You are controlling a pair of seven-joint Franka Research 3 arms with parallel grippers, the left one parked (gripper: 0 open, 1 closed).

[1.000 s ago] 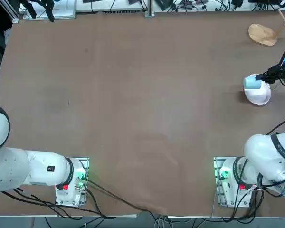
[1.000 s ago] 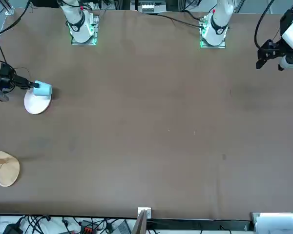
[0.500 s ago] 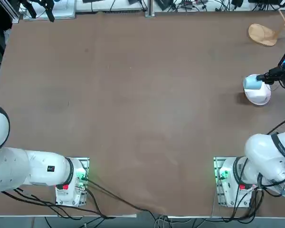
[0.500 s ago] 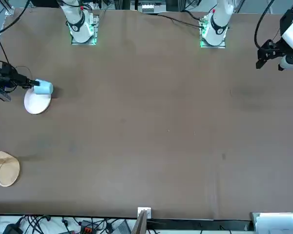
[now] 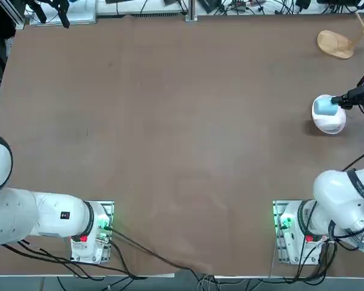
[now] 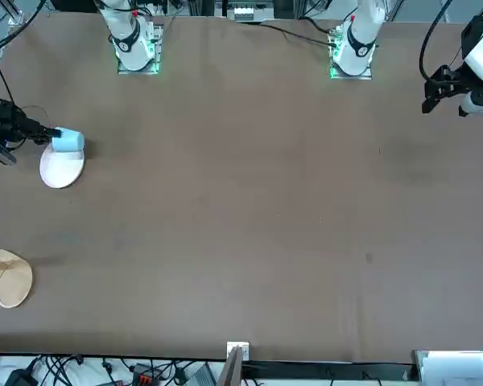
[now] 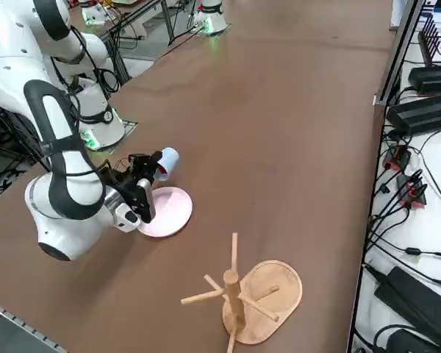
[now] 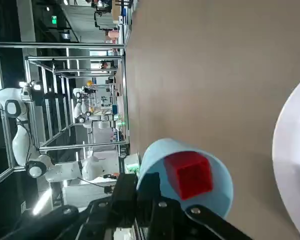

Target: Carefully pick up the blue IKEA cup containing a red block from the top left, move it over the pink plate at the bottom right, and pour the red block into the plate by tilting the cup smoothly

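The small light-blue plastic tumbler hangs in the air at the edge of the round, very pale pink plate, tipped well over onto its side. In the right side view its mouth faces back toward the arm and slightly down, with the plate lying flat on the brown tabletop just below and beside it. The tiny bright red block is inside the cup; the wrist view looks straight into the round mouth and shows the block resting against the inner wall, close to the rim. From overhead the cup overlaps the plate's far edge, toward the table's middle rather than over the plate's centre.

The right arm's black two-finger end effector is clenched on the cup's rim, one finger inside the mouth and the other against the outer wall. It reaches in level from the tabletop's right edge, above the plate.

A tan wooden oval dish with an upright pegged post stands on the tabletop well apart from the plate, farther from the robot's bases along the same edge.
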